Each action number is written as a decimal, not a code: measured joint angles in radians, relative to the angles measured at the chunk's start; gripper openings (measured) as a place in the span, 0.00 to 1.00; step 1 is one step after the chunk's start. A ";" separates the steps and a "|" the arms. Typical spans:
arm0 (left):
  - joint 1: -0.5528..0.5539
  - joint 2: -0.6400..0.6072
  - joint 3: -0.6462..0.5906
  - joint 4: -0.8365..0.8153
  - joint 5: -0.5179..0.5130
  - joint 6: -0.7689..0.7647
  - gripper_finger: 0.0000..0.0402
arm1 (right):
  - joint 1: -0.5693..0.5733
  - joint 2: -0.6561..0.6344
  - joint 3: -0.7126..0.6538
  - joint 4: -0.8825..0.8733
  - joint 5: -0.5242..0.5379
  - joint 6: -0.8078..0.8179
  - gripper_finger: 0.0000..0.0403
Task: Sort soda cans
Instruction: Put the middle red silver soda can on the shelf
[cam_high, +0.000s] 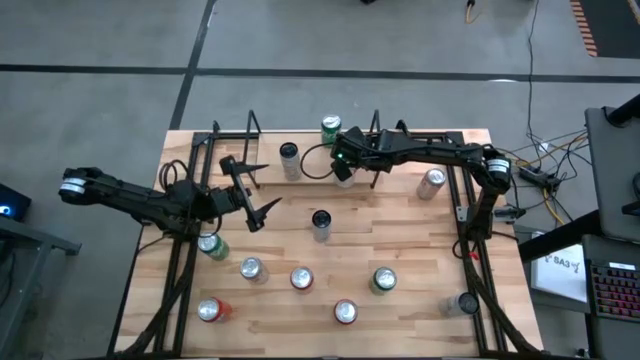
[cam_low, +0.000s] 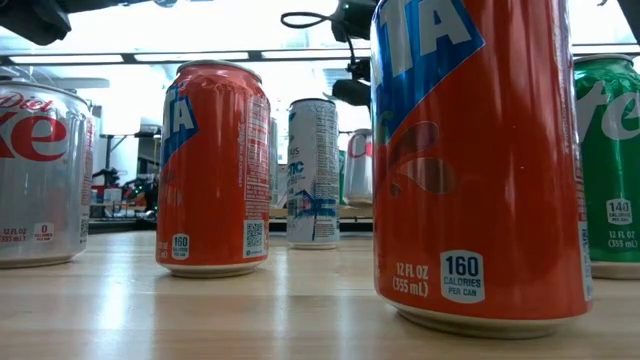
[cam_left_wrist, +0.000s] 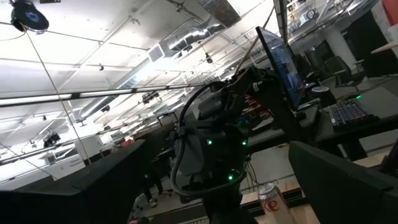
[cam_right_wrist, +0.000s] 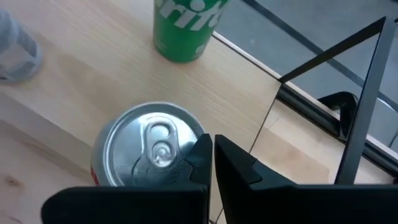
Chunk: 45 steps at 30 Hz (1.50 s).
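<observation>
Several soda cans stand on the wooden table (cam_high: 420, 250): green (cam_high: 331, 128), white (cam_high: 290, 155), black (cam_high: 321, 222), green (cam_high: 383, 280), red (cam_high: 302, 278) and others along the near side. My right gripper (cam_high: 343, 165) is over the far middle, shut, its fingertips (cam_right_wrist: 212, 142) right beside the silver top of a silver can (cam_right_wrist: 152, 149). My left gripper (cam_high: 262, 187) is wide open and empty at the left middle, raised and pointing toward the right arm (cam_left_wrist: 211, 149). My right gripper's shut fingers (cam_right_wrist: 200, 155) point down at the rim (cam_right_wrist: 186, 163) of the silver can's top, on one side of the upright can. I cannot tell whether they touch it.
A silver can (cam_high: 432, 182) stands upright at the far right. A silver can (cam_high: 462, 303) stands near the right front corner. Black wire frames (cam_high: 230, 140) stand at the far left; one (cam_right_wrist: 360, 93) also rises by the far edge, close to my right gripper.
</observation>
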 joint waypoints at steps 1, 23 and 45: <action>0.000 0.000 0.000 0.000 0.000 0.000 0.93 | 0.000 0.000 0.005 0.000 0.000 -0.003 0.02; 0.000 0.000 0.000 -0.007 -0.004 0.008 0.93 | 0.048 -0.019 0.089 -0.198 -0.584 -0.076 0.02; 0.000 0.003 0.000 -0.003 -0.003 0.008 0.93 | 0.313 -0.014 0.049 -0.199 -0.675 0.482 0.37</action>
